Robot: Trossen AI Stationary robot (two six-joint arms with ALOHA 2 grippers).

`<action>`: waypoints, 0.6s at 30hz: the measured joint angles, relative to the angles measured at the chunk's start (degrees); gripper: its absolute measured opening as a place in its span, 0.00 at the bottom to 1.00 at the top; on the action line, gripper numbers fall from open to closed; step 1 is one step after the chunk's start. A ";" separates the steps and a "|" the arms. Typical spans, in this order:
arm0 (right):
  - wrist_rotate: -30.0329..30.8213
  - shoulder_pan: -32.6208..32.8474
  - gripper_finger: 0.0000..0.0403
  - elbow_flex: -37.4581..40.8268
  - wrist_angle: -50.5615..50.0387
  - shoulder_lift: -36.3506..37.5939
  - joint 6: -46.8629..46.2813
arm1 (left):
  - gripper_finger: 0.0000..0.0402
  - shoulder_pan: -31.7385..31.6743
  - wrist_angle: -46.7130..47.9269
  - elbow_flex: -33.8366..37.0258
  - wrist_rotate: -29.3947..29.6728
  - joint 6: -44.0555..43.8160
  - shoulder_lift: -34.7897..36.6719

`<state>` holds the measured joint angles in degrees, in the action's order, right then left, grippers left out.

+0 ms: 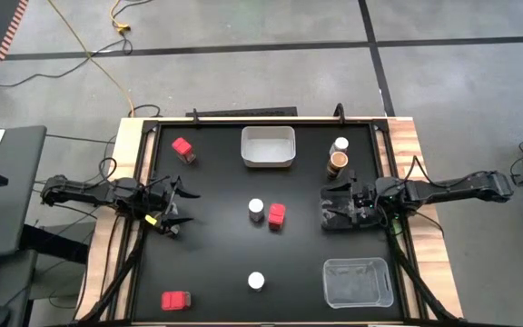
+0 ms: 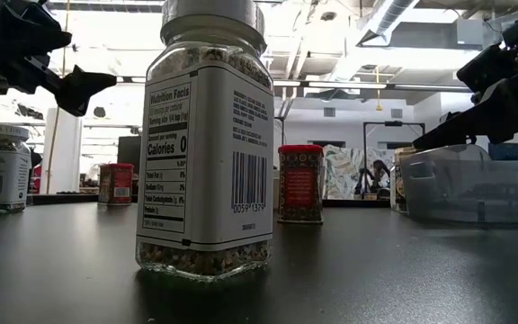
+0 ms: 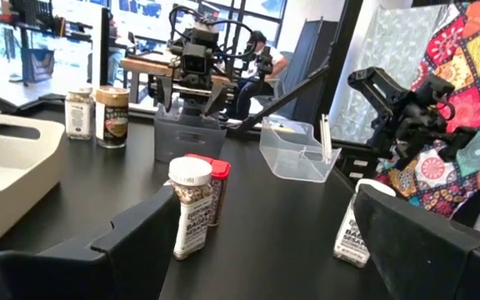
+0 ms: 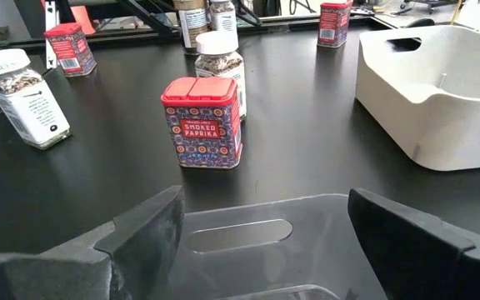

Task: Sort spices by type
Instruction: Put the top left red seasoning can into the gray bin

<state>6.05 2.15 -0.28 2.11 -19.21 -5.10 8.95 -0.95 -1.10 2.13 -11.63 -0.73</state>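
Note:
Three red boxes stand upright on the black table: far left (image 1: 183,150), centre (image 1: 277,214), near left (image 1: 175,301). White-lidded jars stand at the centre (image 1: 256,210), near the front (image 1: 256,282) and far right (image 1: 340,145), the last beside a brown jar (image 1: 338,161). My left gripper (image 1: 184,209) hovers open at the table's left and faces the centre jar (image 3: 190,208) and red box (image 3: 217,190). My right gripper (image 1: 325,207) is open at the right. It faces the centre red box (image 4: 202,122), and its fingers stand over a small dark grey container (image 4: 236,236).
A white bin (image 1: 268,147) sits at the far middle and a clear plastic bin (image 1: 358,282) at the near right. Raised black rails (image 1: 134,145) border the table. Open black surface lies between the centre pair and the near jar (image 2: 205,135).

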 joint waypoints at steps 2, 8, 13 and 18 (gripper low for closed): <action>0.01 0.00 0.91 -0.01 0.00 -0.01 0.00 | 0.85 0.00 -0.08 0.00 0.39 -0.10 0.00; -0.01 0.00 0.91 0.00 0.00 0.00 0.03 | 0.85 0.00 -0.18 -0.02 0.87 -0.23 0.00; -0.01 0.00 0.91 -0.01 0.00 -0.01 0.20 | 0.85 -0.02 0.49 -2.36 3.97 0.33 -0.74; -0.01 0.00 0.91 0.01 0.00 -0.01 0.20 | 0.85 -0.02 1.72 -8.64 9.02 -1.49 -5.03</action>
<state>6.04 2.15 -0.28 2.11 -19.22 -4.91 8.93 0.77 -9.74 11.15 -13.12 -5.76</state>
